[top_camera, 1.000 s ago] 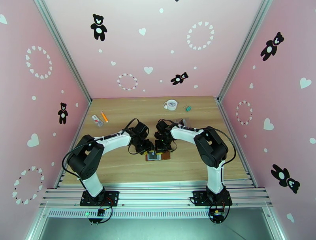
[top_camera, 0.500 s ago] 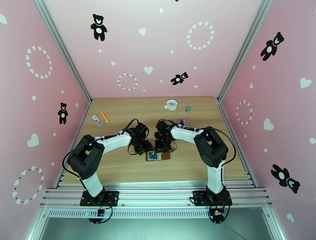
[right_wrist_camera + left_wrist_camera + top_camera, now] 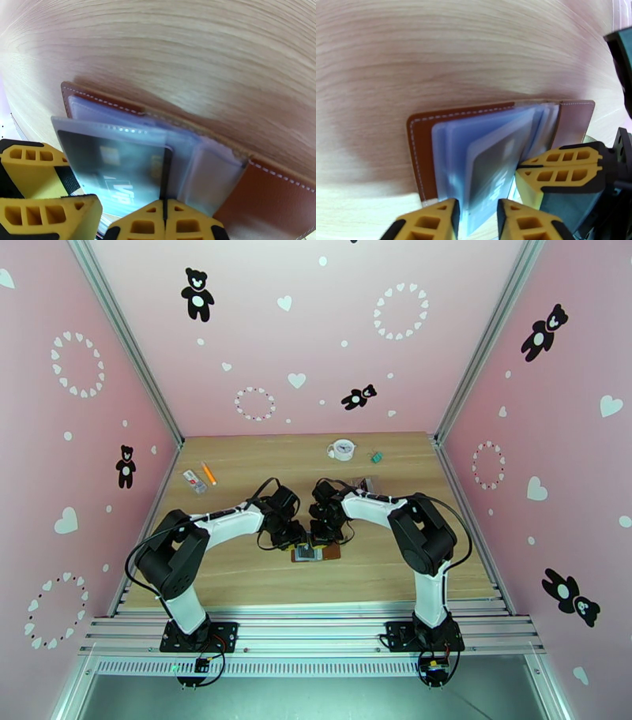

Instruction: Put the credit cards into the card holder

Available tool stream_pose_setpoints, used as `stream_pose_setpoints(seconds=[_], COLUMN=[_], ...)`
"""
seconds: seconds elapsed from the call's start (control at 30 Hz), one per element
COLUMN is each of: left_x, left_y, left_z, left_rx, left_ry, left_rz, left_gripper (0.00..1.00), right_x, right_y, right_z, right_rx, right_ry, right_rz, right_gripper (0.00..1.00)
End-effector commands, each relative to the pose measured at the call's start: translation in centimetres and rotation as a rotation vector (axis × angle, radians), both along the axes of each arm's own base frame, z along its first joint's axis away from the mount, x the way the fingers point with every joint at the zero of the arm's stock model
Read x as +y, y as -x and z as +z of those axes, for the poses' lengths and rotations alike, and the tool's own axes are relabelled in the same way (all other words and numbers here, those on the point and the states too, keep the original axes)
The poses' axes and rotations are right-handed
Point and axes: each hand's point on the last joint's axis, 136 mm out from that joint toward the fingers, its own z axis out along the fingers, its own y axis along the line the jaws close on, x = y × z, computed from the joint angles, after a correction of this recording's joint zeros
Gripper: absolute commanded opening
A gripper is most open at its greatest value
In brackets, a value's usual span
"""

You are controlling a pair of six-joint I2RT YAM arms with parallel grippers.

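Top external: card holder (image 3: 332,551) lies open on the surface (image 3: 237,571), left gripper (image 3: 294,540) and right gripper (image 3: 324,538) over it. Left wrist: your left jaws sit apart astride a sleeved dark credit card (image 3: 489,169); can't tell if they're clamping it. Right wrist: your right jaws are together, pinching the clear sleeve (image 3: 181,165) edge.

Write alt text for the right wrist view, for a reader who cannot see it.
A brown leather card holder lies open on a wooden table, its clear sleeves fanned, one holding a dark credit card. The right end effector, closed, meets the sleeve's near edge at bottom centre; the left end effector sits at lower left.
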Motion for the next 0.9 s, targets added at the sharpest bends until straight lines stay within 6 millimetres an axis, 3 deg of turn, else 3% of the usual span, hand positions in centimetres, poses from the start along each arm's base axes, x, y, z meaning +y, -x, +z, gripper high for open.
stream_pose_setpoints(seconds=[0.0, 0.47, 0.7, 0.87], left_x=[-1.5, -3.1, -3.7, -4.5], left_y=[-0.3, -1.0, -1.4, -1.5], left_z=[1.2, 3.0, 4.0, 4.2], left_rx=[-0.022, -0.034, -0.047, -0.047], left_ry=[0.063, 0.15, 0.172, 0.177], left_rz=[-0.024, -0.012, -0.013, -0.029], left_gripper=[0.3, 0.3, 0.3, 0.32], right_x=[-1.0, -0.5, -1.3, -3.0], right_y=[0.7, -0.6, -1.6, -2.2], right_z=[-0.3, 2.4, 5.5, 6.8], right_rx=[0.012, -0.052, -0.098, -0.126], right_ry=[0.035, 0.0, -0.022, 0.002], right_rz=[-0.007, -0.03, -0.069, -0.096], right_gripper=[0.0, 0.0, 0.11, 0.13])
